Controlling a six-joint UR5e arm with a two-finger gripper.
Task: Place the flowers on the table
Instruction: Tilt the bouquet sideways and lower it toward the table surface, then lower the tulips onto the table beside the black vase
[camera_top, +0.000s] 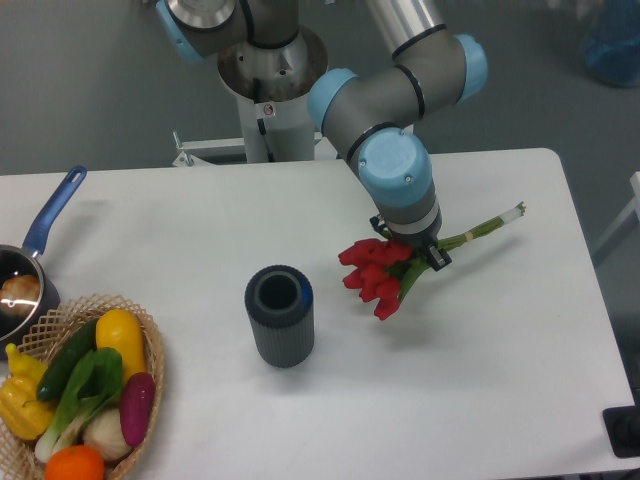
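Red tulips, the flowers (379, 275), clamped mid-stem in the gripper (415, 250), low over the table (480, 380); blooms at eight o'clock, stems at two, long axis nearly flat.

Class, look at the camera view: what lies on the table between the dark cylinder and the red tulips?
Nothing: between the dark cylinder and the flowers, held by the gripper, only bare white table shows.
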